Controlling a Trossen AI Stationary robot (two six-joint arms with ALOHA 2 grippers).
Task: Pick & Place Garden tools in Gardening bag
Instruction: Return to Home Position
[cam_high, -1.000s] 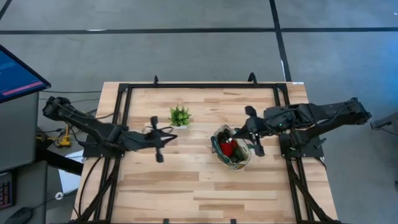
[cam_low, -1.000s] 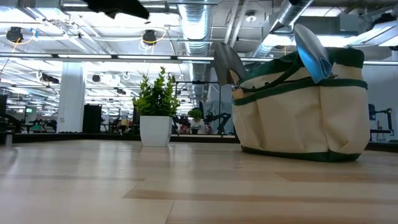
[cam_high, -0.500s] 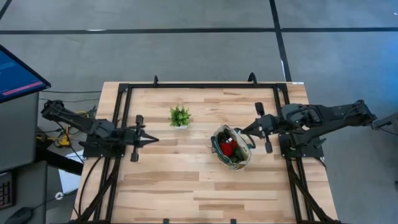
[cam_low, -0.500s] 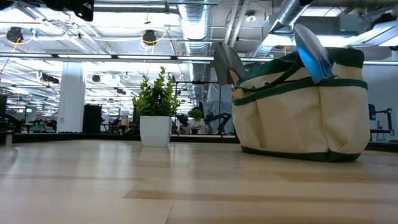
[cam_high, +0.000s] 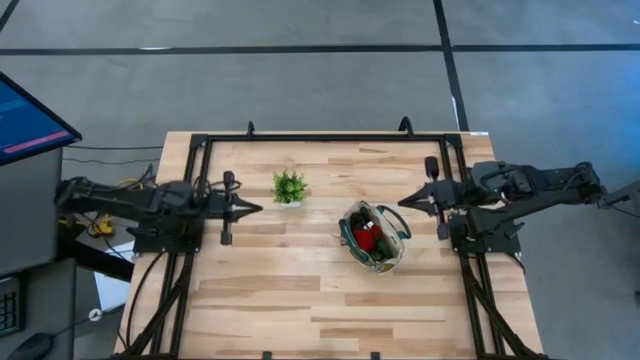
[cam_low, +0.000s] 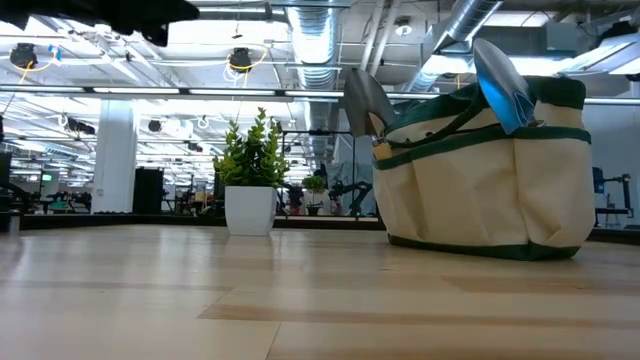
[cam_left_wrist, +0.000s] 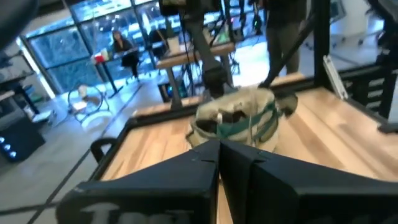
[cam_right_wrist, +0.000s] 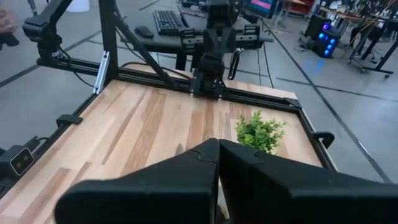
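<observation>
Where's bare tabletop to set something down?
Bare: the wooden table's strip on the low-camera side of the beige green-trimmed canvas bag; also between the small green potted plant and the right gripper. Taken: the bag's and the plant's own spots.

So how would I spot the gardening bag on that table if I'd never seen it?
On the wooden table, look right of centre. The gardening bag is the beige canvas tote with dark green trim and loop handles, trowel blades poking out of its top. Its only neighbour, the potted plant, is smaller and leafy, in a white pot.
</observation>
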